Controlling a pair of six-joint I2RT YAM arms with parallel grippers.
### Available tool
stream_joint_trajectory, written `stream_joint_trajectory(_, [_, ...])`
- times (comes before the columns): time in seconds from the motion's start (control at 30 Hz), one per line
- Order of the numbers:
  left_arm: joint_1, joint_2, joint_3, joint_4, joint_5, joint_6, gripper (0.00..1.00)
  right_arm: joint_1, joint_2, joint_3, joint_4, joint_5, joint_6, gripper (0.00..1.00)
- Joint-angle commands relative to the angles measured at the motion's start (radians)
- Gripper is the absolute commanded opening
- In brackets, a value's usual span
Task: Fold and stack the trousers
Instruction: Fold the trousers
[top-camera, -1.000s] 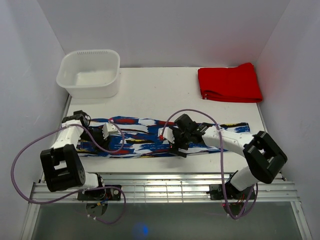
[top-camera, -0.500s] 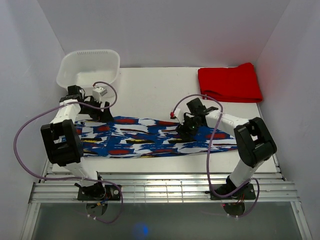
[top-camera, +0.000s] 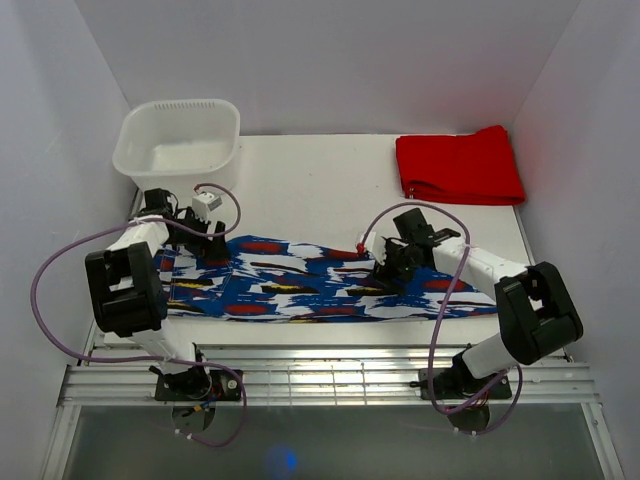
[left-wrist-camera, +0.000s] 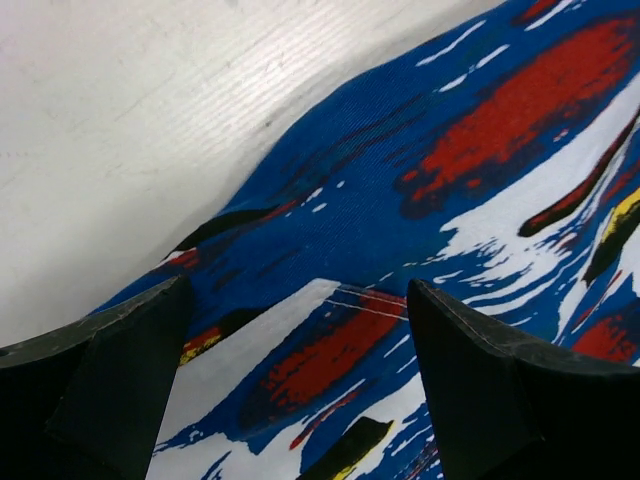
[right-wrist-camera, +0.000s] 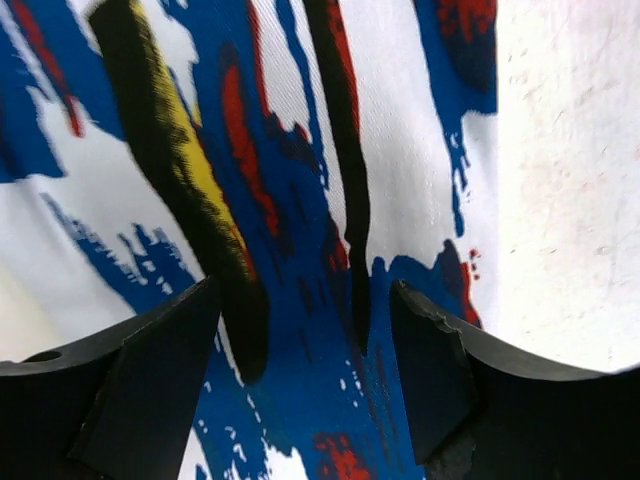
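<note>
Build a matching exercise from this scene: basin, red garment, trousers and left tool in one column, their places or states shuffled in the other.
Column one:
1. white basin
2. red folded garment
3. printed trousers
4. left tool

Column two:
A. far right corner of the table
B. open, over the printed trousers' left end
C. far left corner of the table
D. spread out along the near edge of the table

Pairs: 1-C, 2-A, 3-D, 4-B
</note>
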Motion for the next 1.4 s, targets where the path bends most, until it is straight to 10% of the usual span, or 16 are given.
stream_joint_trajectory(0.0, [-0.009, -0.085, 0.054, 0.007, 0.149, 0.067, 0.98, -0.002, -0.047, 0.171, -0.112, -0.121, -0.035, 0.75])
stream_joint_trajectory(0.3, [-0.055, 0.172, 0.281, 0.009, 0.329, -0.137, 0.98, 0.016, 0.296, 0.675, -0.053, -0.330, 0.270, 0.89])
stream_joint_trajectory(0.63, [-0.116, 0.309, 0.287, 0.018, 0.313, -0.192, 0.67, 0.023, 0.553, 0.895, 0.051, -0.402, 0.554, 0.83])
stream_joint_trajectory(0.9, [-0.116, 0.275, 0.318, -0.091, 0.432, -0.060, 0.00, 0.038, 0.550, 0.831, 0.086, -0.430, 0.557, 0.82])
stream_joint_trajectory(1.37, [-0.148, -0.219, -0.110, -0.042, 0.363, 0.387, 0.00, 0.056, 0.536, 0.818, 0.114, -0.506, 0.595, 0.71])
